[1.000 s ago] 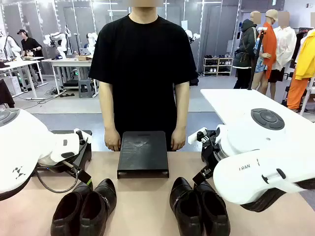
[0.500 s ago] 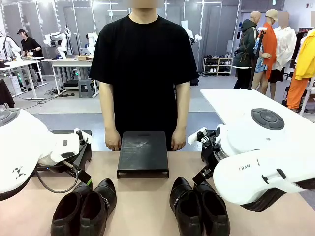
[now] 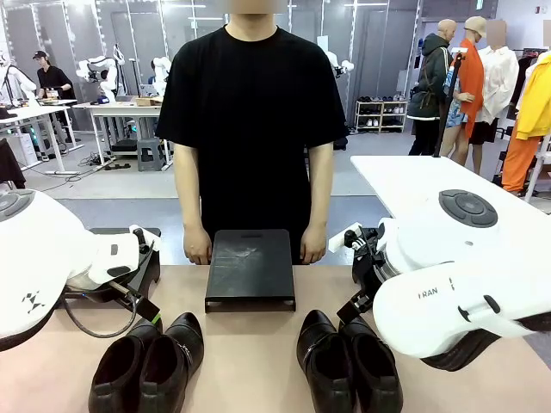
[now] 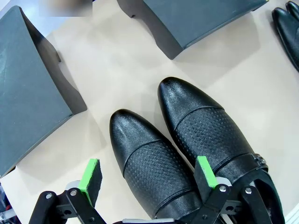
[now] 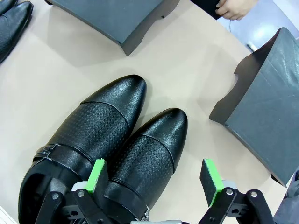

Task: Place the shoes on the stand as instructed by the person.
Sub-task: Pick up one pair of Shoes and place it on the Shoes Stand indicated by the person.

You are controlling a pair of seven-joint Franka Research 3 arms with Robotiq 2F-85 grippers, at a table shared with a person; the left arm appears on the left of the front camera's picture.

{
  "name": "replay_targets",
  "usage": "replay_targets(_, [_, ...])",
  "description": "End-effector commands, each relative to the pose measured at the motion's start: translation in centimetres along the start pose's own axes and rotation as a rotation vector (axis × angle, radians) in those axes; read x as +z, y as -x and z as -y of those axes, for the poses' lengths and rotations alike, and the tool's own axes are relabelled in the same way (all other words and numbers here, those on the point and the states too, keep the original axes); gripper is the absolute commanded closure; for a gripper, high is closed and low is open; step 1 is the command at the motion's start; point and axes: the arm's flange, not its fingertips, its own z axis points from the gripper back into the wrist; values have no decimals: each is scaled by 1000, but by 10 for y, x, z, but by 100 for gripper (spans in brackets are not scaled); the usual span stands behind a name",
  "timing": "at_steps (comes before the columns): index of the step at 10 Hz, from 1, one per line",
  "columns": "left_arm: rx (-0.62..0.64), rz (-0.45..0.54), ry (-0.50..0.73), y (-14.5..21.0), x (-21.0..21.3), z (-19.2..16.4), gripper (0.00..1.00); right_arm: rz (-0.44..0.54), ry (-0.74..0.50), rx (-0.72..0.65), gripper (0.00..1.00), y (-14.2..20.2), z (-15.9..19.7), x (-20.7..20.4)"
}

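Nothing is changing over the last second. Both arms are still hanging where they were, and no shoe is moving. The person (image 3: 250, 112) is standing at the far edge of the table (image 3: 250, 366), one hand (image 3: 197, 248) and the other hand (image 3: 312, 248) resting at either side of the middle stand (image 3: 250, 267), and is not pointing at anything as far as I can tell.

My left gripper (image 4: 148, 175) is hovering with its jaws spread fully wide and holding nothing, its green pads (image 4: 91, 177) sitting above the left pair (image 4: 187, 135). That pair is lying on the near left of the table, toes towards the far side, with the left stand (image 4: 28, 93) just beyond it. My right gripper (image 5: 154, 176) is likewise gaping wide and empty above the right pair (image 5: 121, 140), which is lying on the near right with the right stand (image 5: 266, 107) close by.

As I judge it, the task is not yet starting. All four shoes are sitting on the table and every stand is bare. I am waiting for the person to show which pair goes where, and both grippers are already lined up over their shoes for a descent.
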Motion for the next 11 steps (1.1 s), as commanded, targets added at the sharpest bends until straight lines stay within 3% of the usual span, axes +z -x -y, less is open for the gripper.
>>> replay_targets(1, [7, 8, 42, -10, 15, -8, 0, 39, -40, -32, 0, -8, 9, 19])
replay_targets(4, [106, -14, 208, -28, 70, -36, 0, 66, -183, -109, 0, -25, 42, 94])
replay_targets(7, [243, -27, 572, -3, 145, -96, 0, 115, -482, -251, 0, 2, 91, 161])
replay_targets(9, [306, 48, 809, 31, 170, -140, 0, 176, -599, -351, 0, 38, 126, 184])
replay_targets(11, [390, 229, 999, 83, 187, -180, 0, 301, -649, -502, 0, 95, 153, 201])
